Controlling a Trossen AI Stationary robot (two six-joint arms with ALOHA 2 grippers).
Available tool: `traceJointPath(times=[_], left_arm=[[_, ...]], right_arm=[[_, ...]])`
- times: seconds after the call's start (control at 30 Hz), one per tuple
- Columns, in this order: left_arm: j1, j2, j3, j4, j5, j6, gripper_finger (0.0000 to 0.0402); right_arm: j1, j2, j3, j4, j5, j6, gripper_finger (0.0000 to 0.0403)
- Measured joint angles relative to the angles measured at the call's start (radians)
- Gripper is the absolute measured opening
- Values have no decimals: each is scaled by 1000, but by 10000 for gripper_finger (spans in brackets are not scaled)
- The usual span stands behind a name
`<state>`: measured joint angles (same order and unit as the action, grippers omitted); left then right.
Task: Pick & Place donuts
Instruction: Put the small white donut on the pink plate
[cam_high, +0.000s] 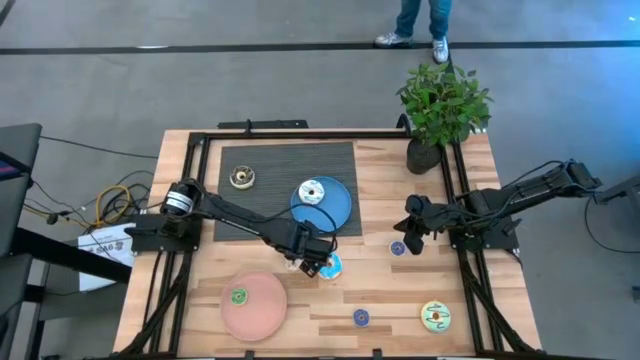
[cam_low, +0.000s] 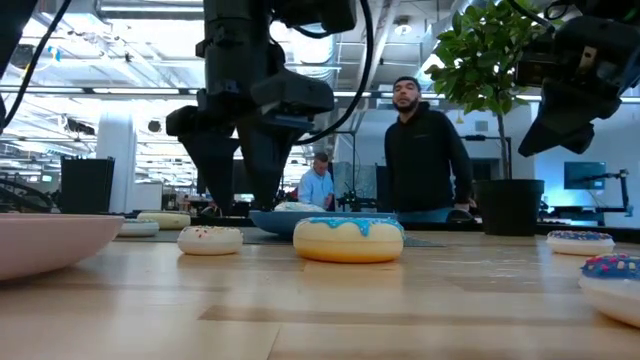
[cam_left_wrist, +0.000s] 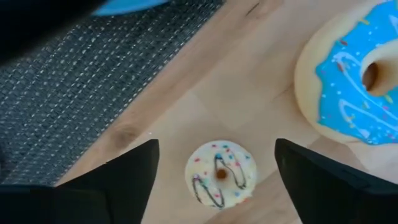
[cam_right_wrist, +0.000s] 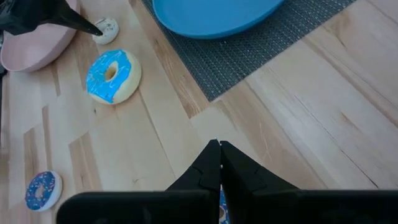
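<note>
Small white donut (cam_left_wrist: 221, 173) lies flat, hole up, between the left gripper's (cam_left_wrist: 217, 180) spread fingers (cam_left_wrist: 124, 177); blue-iced donut (cam_left_wrist: 348, 81) probably just beside it, mat (cam_left_wrist: 81, 81) upper left; right gripper's (cam_right_wrist: 219, 163) fingers pressed together

The high view looks straight down from well above, taking in the whole table (cam_high: 400, 300) and floor around it; the low view sits at tabletop height, facing level across the wood into the room; the left wrist view hangs close over the boards, facing down between its 2 fingers (cam_left_wrist: 118, 180); the right wrist view looks from farther off, slanting across the table; all 4 views share the blue-iced donut (cam_high: 329, 266) (cam_low: 348, 240) (cam_left_wrist: 348, 81) (cam_right_wrist: 112, 76).
</note>
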<state>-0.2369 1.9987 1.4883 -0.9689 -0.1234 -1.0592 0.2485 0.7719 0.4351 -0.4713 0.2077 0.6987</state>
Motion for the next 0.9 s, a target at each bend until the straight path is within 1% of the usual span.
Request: traceJointPath(times=[0.17,0.33,0.4,0.47,0.53,0.63,0.9], left_arm=[[2,0,0,-10,-23,16,343],[-6,0,-9,-9,-35,18,347],[-6,0,-27,-2,1,-4,348],[-5,0,-60,37,73,-18,348],[-6,0,-99,84,101,-23,348],[-7,0,-137,132,102,-55,348],[-7,0,-138,152,81,-66,348]], right_arm=[[0,0,0,0,0,0,0],[0,0,0,0,-1,0,0],[0,0,0,0,-1,0,0],[0,0,0,0,-3,0,0],[0,0,0,0,-3,0,0],[0,0,0,0,-3,0,0],[0,0,0,0,-2,0,0]])
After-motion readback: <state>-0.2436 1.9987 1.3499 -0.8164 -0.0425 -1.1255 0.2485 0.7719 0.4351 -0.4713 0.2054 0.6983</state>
